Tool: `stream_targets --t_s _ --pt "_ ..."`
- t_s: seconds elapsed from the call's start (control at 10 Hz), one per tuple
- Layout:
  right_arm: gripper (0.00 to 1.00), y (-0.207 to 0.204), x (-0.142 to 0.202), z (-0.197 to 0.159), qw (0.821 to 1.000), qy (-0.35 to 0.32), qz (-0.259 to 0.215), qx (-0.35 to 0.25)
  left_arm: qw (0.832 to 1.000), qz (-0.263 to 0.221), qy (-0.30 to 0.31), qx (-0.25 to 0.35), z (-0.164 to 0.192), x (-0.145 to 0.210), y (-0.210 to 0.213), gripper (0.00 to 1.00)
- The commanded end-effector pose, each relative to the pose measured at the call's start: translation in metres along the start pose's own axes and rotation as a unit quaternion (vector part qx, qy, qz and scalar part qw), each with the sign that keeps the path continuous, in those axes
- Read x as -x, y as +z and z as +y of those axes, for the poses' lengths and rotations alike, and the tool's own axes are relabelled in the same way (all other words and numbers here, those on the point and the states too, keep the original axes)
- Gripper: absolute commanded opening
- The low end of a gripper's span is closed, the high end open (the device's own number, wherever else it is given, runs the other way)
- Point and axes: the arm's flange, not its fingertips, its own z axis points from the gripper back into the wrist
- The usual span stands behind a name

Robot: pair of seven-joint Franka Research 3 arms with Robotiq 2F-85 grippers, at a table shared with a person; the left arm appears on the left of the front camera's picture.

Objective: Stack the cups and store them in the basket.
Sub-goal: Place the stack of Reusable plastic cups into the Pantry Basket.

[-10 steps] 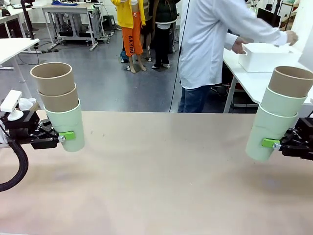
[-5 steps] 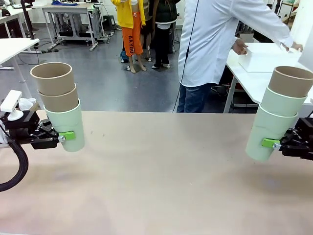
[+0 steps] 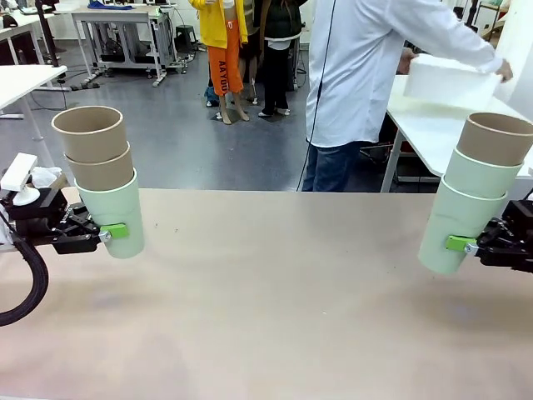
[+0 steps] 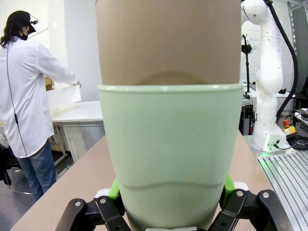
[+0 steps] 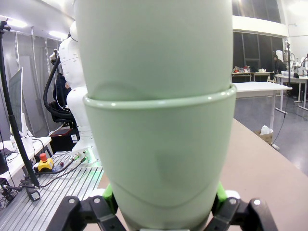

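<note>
Currently we log two stacks, 3 cups ea., one per hand, plus the basket.

Item 1: left stack (image 3: 104,179). Mint at the base, 2 taupe nested above, top rim open. Loc.: over the left edge of the table (image 3: 275,292), apparently clear of its surface, leaning w/ the rims toward the left. The left hand (image 3: 112,231) is clamped low on the mint base. The left wrist view shows one green pad on each side of the wall, and the stack rises straight up from betw. the fingers.

Item 2: right stack (image 3: 475,196). 2 mint below, 1 taupe on top. Loc.: over the right edge of the table, leaning w/ the rims toward the right. The right hand (image 3: 460,244) is clamped near the bottom of the lowest mint. The right wrist view shows the same layout, w/ pads pressed on opp. sides and the stack standing up out of the fingers.

Item 3: basket (image 3: 450,82). White and tilted, it is held by the person (image 3: 358,75) in both of their own hands over a white side table (image 3: 425,133) at far right. It is well apart from both stacks and both robot hands.

Stacks sit well apart from each other, w/ bare table betw. them.
</note>
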Motion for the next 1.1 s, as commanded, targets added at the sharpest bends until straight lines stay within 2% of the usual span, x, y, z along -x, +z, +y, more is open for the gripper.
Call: stream_targets --t_s 0.0,1.0 --pt "0.85 -0.0018 -0.0045 -0.001 1.0 0.006 -0.004 0.003 1.0 -0.003 -0.008 0.003 -0.0022 -0.0026 -0.0018 0.85" --pt "0.85 -0.0018 -0.0045 -0.001 1.0 0.006 -0.004 0.003 1.0 -0.003 -0.008 0.003 -0.0022 -0.0026 -0.0018 0.85"
